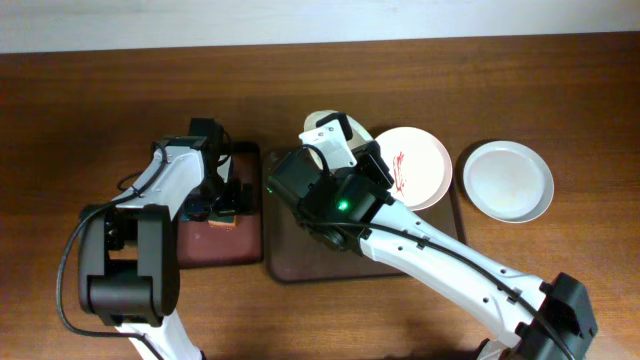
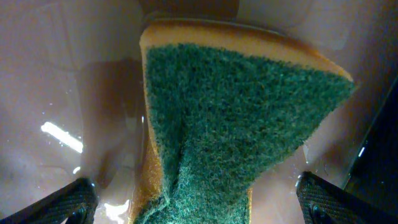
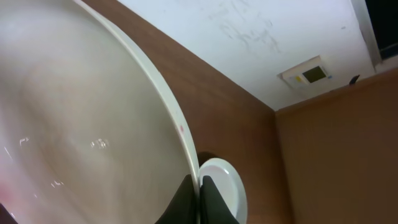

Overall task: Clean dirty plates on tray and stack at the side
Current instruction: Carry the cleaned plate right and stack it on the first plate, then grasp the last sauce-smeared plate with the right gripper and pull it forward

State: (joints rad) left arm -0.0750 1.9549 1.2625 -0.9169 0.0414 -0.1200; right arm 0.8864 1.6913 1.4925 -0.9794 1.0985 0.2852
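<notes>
Right jaws on plate rim; left jaws astride sponge; streaked plate alongside

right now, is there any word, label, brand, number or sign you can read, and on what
none readable in any view
red marks on the streaked plate: smears, not writing
small panel on the white surface, right wrist view: too blurred to read
</notes>
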